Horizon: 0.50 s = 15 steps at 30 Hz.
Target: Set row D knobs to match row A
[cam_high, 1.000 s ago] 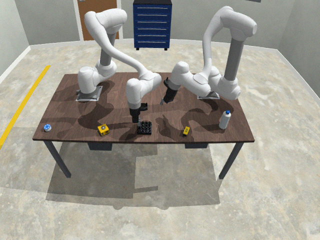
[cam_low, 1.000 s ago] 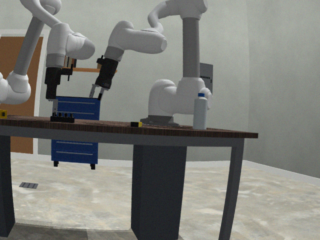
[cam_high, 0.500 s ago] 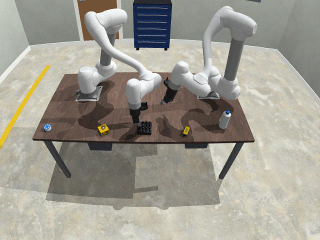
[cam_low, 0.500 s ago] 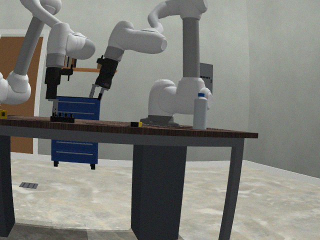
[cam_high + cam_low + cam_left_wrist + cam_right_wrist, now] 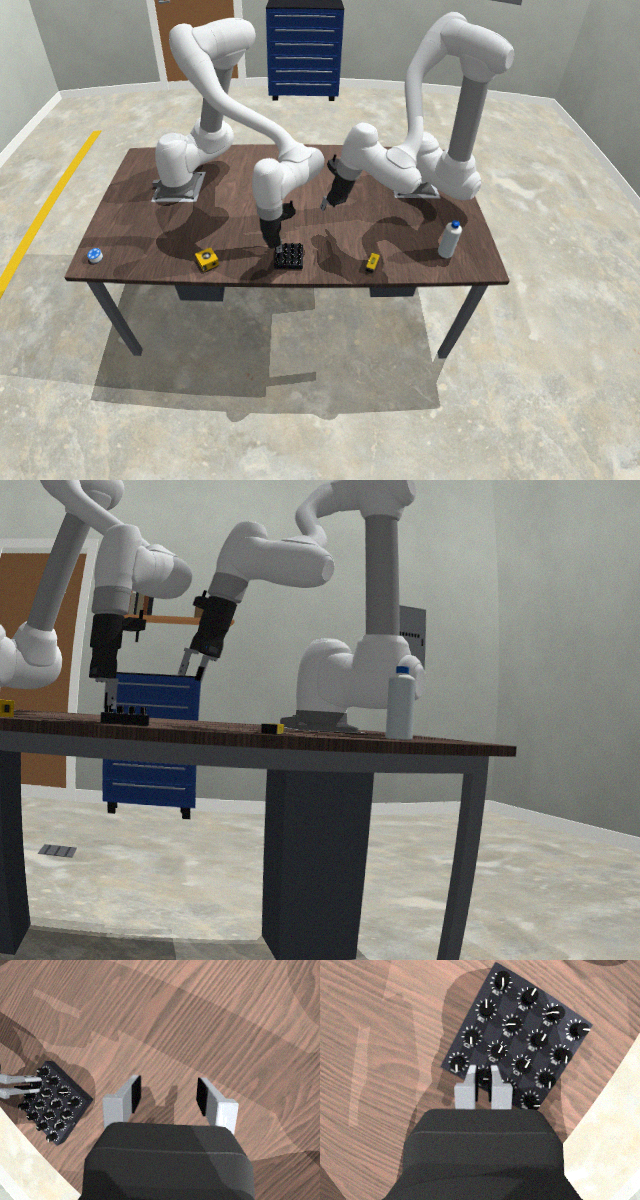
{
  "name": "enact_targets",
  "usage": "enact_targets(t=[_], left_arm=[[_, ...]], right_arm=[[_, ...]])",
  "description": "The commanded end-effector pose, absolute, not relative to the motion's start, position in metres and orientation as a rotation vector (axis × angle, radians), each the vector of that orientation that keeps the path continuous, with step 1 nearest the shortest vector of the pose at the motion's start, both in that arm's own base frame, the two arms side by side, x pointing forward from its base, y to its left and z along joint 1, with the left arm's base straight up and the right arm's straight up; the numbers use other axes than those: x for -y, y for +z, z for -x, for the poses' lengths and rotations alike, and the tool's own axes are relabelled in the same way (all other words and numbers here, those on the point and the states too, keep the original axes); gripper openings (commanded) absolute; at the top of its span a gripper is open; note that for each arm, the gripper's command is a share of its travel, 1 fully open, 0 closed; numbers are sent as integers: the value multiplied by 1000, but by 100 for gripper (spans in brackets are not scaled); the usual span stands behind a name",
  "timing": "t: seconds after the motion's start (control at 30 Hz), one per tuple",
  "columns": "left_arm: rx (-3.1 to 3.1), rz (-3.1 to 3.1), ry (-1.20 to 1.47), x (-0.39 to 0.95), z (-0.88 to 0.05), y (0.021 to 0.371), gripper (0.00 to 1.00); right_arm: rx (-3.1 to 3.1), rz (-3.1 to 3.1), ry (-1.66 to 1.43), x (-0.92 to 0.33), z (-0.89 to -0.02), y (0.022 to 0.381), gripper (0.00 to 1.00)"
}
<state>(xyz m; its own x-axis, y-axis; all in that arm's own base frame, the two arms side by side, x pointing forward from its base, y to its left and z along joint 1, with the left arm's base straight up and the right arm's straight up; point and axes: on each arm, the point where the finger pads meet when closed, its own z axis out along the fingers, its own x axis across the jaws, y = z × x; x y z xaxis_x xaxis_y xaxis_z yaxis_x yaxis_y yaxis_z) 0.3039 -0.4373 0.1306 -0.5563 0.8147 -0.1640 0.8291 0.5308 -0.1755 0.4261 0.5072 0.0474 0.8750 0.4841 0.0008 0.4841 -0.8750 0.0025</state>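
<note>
The right gripper is pinching a small black knob. This is the second knob in row D, next to the corner one. One finger is on each side of it, and its white line lies sideways in the right wrist view. The third knob of that row is partly hidden by a finger. The corner knob has its white line pointing down in that view, and the knob at the other end has its line pointing right.

The knobs sit on the black knob box, which lies flat near the long edge of the brown table. Row A is on the far side of the box from the right gripper.

The left gripper is wide open, with nothing in it. It hangs tilted above the table, apart from the box.

Farther out, a yellow block sits on one side of the box. A smaller yellow and black block and a pale bottle with a blue cap are on the other side. The bottle stands up.
</note>
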Motion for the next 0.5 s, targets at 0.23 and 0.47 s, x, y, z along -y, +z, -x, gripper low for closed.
enact_targets(t=[0.23,0.47], left_arm=[[-2693,-1448,-360,438,-304,131,100],[-2693,-1448,-360,438,-304,131,100]], right_arm=[[-1192,-2907,2,-508,-426,48,30],[-1387,-2820,2,-508,-426,48,30]])
